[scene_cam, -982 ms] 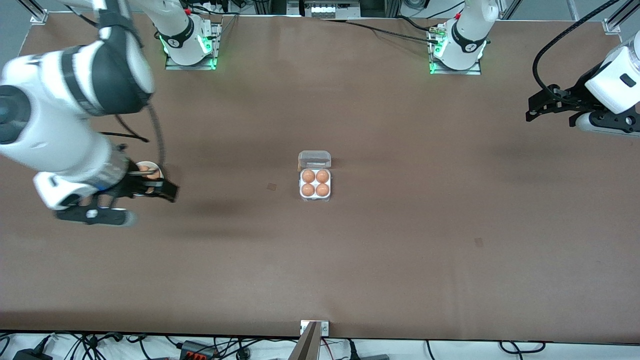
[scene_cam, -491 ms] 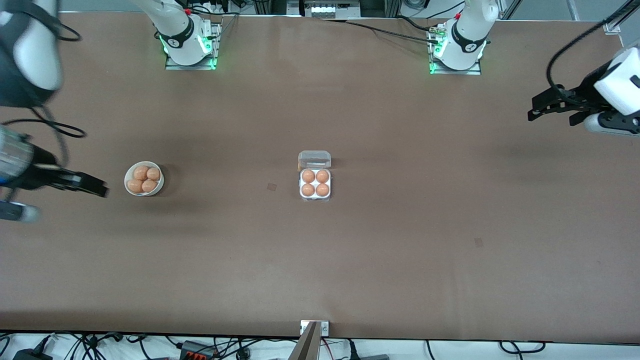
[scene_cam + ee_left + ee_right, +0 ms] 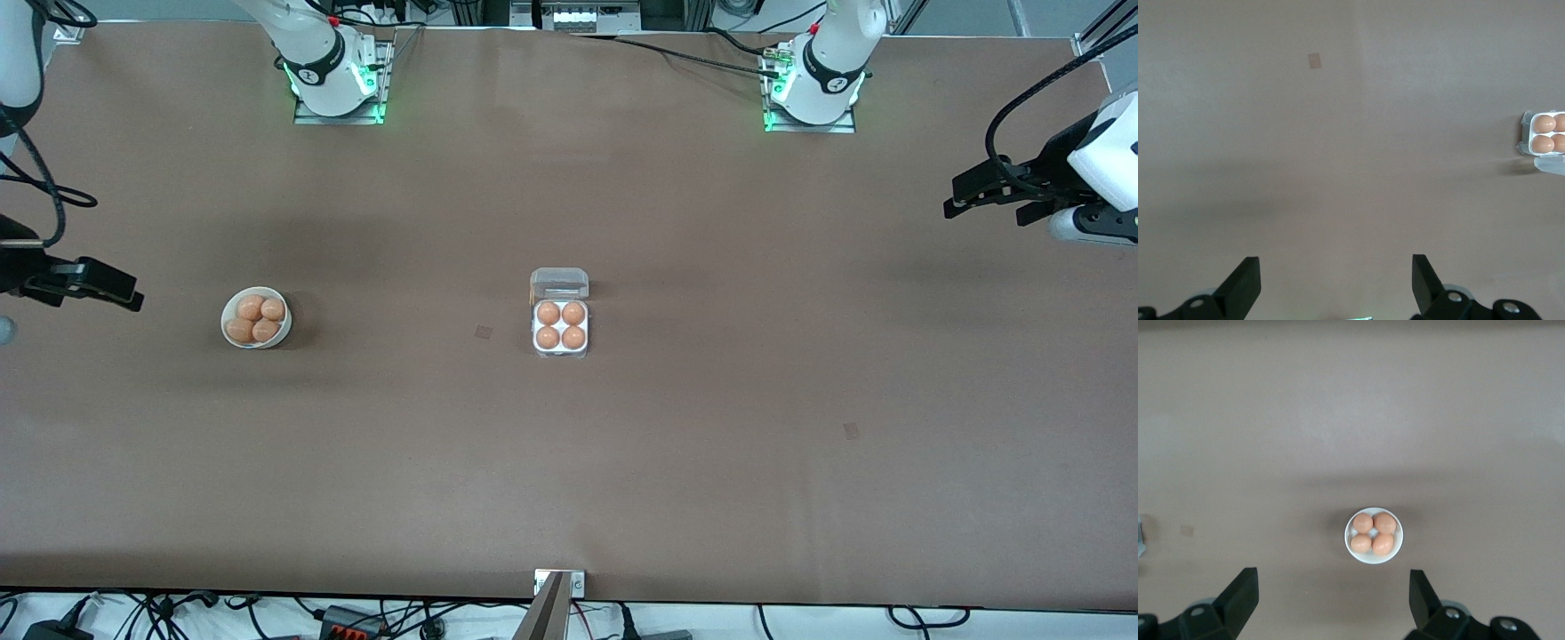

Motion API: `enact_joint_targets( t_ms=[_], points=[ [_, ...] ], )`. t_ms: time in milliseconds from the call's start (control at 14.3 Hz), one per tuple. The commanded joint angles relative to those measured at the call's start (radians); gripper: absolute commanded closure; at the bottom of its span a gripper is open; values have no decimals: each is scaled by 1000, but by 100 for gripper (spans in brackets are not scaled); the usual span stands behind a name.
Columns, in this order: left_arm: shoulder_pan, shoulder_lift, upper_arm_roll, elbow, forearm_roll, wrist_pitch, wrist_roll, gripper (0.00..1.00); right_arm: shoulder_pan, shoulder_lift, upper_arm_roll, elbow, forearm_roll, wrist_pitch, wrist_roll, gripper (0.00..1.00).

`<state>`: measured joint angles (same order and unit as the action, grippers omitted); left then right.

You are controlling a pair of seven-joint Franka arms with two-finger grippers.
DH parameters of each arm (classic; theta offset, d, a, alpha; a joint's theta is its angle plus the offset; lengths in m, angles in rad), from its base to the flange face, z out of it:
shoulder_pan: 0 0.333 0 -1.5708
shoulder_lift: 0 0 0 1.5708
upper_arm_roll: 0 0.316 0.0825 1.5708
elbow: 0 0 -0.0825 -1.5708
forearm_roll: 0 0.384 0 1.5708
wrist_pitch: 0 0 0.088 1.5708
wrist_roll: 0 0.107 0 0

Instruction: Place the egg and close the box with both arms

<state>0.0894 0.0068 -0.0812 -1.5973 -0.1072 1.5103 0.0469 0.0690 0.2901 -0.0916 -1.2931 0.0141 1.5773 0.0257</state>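
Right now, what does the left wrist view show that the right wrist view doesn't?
Only left wrist: the box with eggs in its cells, at the frame edge, plus the open left tool. Only right wrist: the white bowl holding four eggs, plus the open right tool. Both: the brown table, nothing between the fingers.

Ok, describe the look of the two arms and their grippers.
Both arms are white with dark bands. Their bases glow green, and black cables loop off each. The left gripper and right gripper are black, each with two flat, wedge-shaped fingers.
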Motion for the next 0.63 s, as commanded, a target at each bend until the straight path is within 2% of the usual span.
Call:
enact_joint_targets(
  t_ms=[0, 140, 280, 561],
  points=[
    [16, 12, -3, 25, -17, -27, 19, 0, 3, -142, 9, -208, -22, 67, -18, 0],
    [29, 12, -3, 23, -20, -35, 21, 0, 6, -215, 10, -319, -49, 102, -20, 0],
    [50, 21, -3, 23, -38, -45, 24, 0, 17, -261, 10, -383, -60, 107, -23, 0],
    [70, 24, -3, 23, -45, -47, 25, 0, 15, -272, 12, -385, -56, 84, -23, 0]
  ],
)
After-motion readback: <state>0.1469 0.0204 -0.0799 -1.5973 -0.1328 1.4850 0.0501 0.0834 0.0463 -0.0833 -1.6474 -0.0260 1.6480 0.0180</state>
